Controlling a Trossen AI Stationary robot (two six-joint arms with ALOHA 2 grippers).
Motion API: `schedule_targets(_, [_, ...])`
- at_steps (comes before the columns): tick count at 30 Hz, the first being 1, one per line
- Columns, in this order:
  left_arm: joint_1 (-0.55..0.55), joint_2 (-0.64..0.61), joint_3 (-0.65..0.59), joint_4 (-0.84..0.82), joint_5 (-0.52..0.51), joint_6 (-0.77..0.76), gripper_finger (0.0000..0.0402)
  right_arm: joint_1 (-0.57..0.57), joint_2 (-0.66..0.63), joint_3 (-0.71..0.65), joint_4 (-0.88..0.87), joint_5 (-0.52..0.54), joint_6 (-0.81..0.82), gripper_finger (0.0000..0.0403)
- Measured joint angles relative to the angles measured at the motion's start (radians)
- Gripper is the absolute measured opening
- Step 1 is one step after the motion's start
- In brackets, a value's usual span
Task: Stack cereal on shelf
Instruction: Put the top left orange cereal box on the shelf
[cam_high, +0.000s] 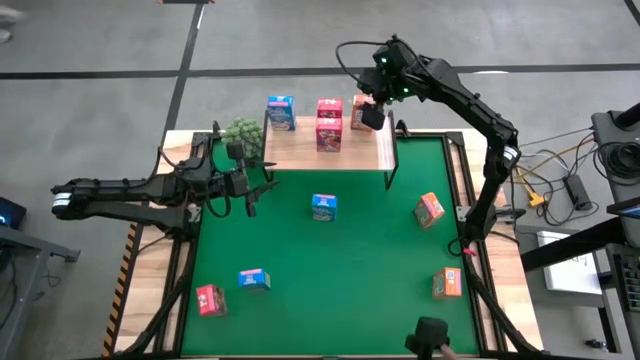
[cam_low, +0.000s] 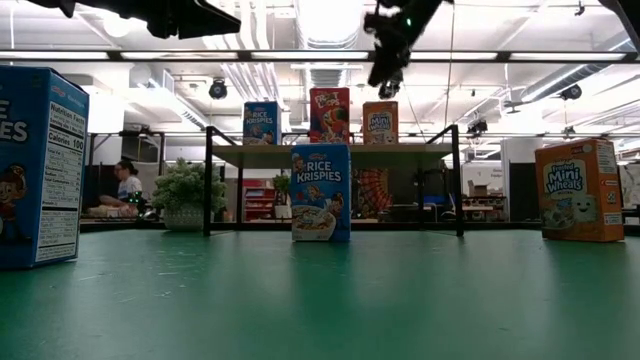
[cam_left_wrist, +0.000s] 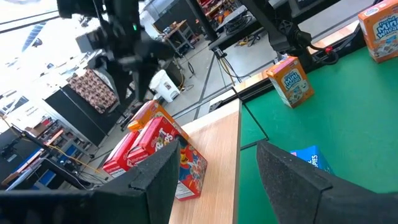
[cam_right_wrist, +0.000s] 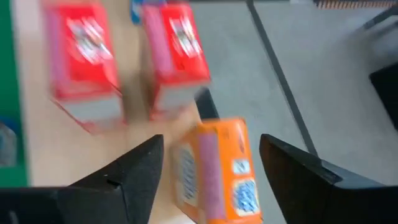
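The shelf (cam_high: 300, 150), a light plank on thin black legs, stands at the mat's far edge. Four cereal boxes stand on it: a blue one (cam_high: 280, 112), two red ones (cam_high: 329, 135), and an orange one (cam_high: 358, 108). My right gripper (cam_high: 373, 112) hangs open just above the orange box (cam_right_wrist: 217, 168), with the box top below the gap between its fingers, and it is clear of the box in the low view (cam_low: 385, 80). My left gripper (cam_high: 258, 186) waits open over the mat's far left, near the shelf's left end (cam_left_wrist: 214, 180).
Five more boxes stand on the green mat: blue (cam_high: 323, 207), orange (cam_high: 430, 210), orange (cam_high: 447, 284), blue (cam_high: 254, 280) and red (cam_high: 211, 299). A green plant (cam_high: 240, 133) sits by the shelf's left end. A person (cam_low: 128, 185) sits in the room beyond.
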Motion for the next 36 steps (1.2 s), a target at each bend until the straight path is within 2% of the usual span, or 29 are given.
schedule_targets(4, [0.0,0.0,0.0,0.0,0.0,-0.003,0.0196,0.056,-0.01,0.052,-0.06,-0.001,0.059,0.0212])
schedule_targets(7, [0.0,0.0,0.0,0.0,0.0,-0.003,0.0196,0.095,-0.022,0.04,-0.12,-0.002,0.087,0.0174])
schedule_targets(14, [0.0,0.0,0.0,0.009,0.0,-0.004,0.0196,0.137,-0.049,-0.11,-0.15,0.006,0.135,0.0068])
schedule_targets(18, [0.0,0.0,0.0,0.01,0.0,-0.004,0.0196,0.133,-0.05,-0.215,-0.125,0.093,0.138,0.0019])
schedule_targets(23, [0.0,0.0,0.0,0.009,0.0,-0.004,0.0196,0.131,-0.05,-0.321,-0.03,0.322,0.131,0.0012])
schedule_targets(25, [0.0,0.0,0.0,0.009,0.0,-0.004,0.0196,0.131,-0.05,-0.339,-0.008,0.38,0.118,0.0012])
schedule_targets(36, [0.0,0.0,0.0,0.009,0.0,-0.007,0.0196,0.113,-0.05,-0.342,0.034,0.444,0.1,0.0013])
